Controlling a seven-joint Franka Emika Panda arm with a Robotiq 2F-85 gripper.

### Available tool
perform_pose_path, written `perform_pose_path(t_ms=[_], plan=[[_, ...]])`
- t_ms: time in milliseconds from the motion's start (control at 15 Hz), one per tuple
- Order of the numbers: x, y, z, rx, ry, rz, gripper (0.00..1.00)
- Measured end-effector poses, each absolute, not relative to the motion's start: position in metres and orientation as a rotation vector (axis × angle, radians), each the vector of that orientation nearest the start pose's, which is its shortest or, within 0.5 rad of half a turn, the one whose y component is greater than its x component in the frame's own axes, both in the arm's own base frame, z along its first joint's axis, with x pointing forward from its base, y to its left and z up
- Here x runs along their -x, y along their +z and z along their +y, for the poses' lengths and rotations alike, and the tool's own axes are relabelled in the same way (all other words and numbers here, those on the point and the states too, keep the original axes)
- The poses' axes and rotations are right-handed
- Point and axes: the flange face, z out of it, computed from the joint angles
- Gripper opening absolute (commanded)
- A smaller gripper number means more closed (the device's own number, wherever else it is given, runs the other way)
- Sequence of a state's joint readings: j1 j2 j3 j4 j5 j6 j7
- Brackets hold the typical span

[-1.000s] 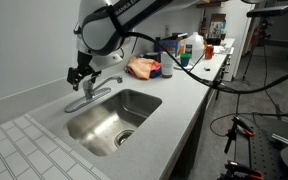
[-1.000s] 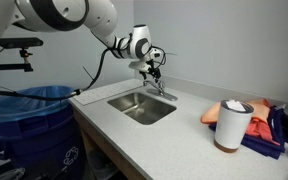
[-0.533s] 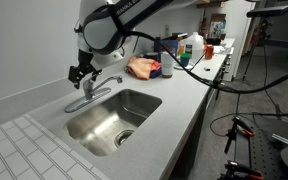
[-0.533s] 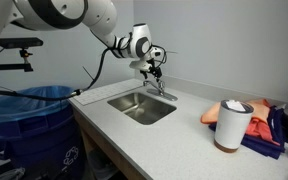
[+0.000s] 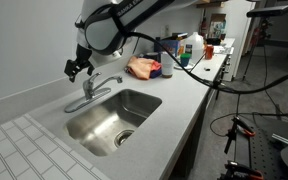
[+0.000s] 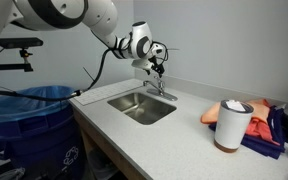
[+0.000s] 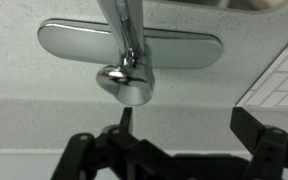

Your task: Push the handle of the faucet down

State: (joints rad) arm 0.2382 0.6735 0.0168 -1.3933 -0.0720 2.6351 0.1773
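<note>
The chrome faucet (image 5: 90, 97) stands behind the steel sink (image 5: 79, 127) and also shows in an exterior view (image 6: 160, 89). In the wrist view its flat base plate (image 7: 74, 45) lies across the top and the spout runs up out of frame. The short chrome handle (image 7: 130, 85) tops the body and points toward the camera. My gripper (image 7: 189, 128) is open and empty, and its fingertips sit just below the handle in the wrist view without touching it. In both exterior views the gripper (image 5: 76, 68) (image 6: 156, 66) hovers just above the faucet.
A wall rises close behind the faucet. White tiles (image 5: 14, 150) cover the counter beside the sink. Cloths (image 5: 144, 68) and bottles (image 5: 189, 50) stand farther along the counter. A white cup (image 6: 232, 125) and a blue bin (image 6: 29, 120) flank the sink.
My gripper has lifted up and slightly away from the faucet's handle. The faucet and the other things have stayed put.
</note>
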Motion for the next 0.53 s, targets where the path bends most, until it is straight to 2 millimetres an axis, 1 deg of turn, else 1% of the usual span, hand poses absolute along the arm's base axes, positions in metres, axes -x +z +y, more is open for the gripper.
perform_pose_path(t_ms=[333, 533], plan=[[-0.746, 0.387, 0.187, 2.927, -0.892, -0.173, 1.0], [-0.74, 0.395, 0.182, 2.94, -0.873, -0.166, 1.0]])
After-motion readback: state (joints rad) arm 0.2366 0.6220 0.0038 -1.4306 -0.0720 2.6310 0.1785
